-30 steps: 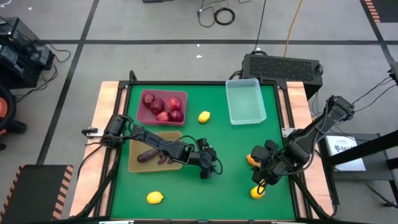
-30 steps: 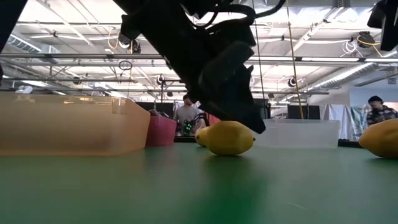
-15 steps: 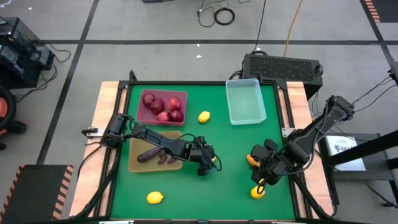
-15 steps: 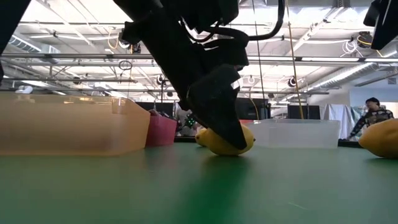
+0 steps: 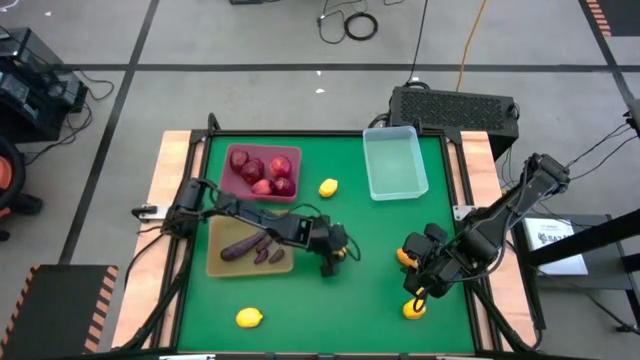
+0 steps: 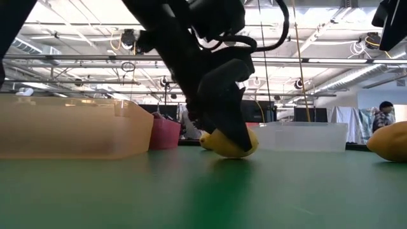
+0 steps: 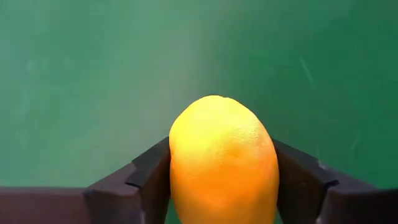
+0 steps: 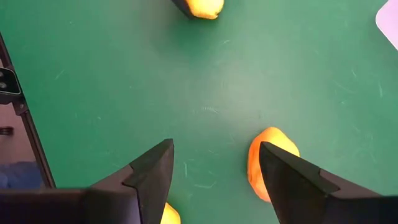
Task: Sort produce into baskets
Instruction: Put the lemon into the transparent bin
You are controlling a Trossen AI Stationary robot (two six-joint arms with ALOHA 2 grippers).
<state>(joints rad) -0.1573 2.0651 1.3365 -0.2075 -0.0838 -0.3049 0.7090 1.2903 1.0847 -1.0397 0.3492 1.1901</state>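
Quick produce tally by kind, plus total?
yellow lemon-like fruits: 5, one held in the left tool
dark red round fruits: 5
purple eggplants: about 4, tightly bunched
Total: about 14

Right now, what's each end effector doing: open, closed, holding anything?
Left end effector: closed on a lemon at mid-table, lemon on the mat.
Right end effector: open, holding nothing, above the mat near another lemon.
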